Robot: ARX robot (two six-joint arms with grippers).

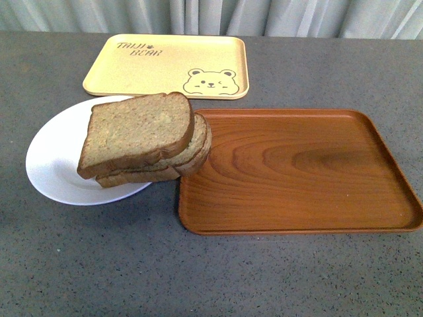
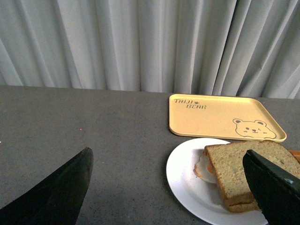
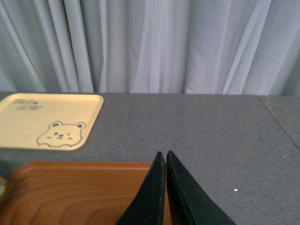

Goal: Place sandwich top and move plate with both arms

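Currently, in your front view, the sandwich top (image 1: 135,129) lies on the stack with its squarish face up and slightly tilted. It covers a second slice (image 1: 192,148) whose rounded end pokes out toward the wooden tray (image 1: 297,172). The stack sits on the right part of the plate (image 1: 56,155). Its right end overhangs the plate's rim and reaches over the wooden tray's far-left corner.

The plate rests on the grey table (image 1: 99,264), left of the wooden tray. You cannot tell whether the two touch, because the bread hides that spot. The bear-print tray (image 1: 168,66) lies behind both, near the plate's far rim.

Left wrist view: your left gripper (image 2: 167,154) has its fingers (image 2: 61,187) spread wide with nothing held. The plate and sandwich lie ahead, close to one finger. A pale and orange filling (image 2: 202,168) peeks from under the bread.

Right wrist view: your right gripper (image 3: 162,153) has its fingers pressed together, holding nothing, short of the wooden tray. A grey curtain (image 3: 150,47) hangs behind the table.
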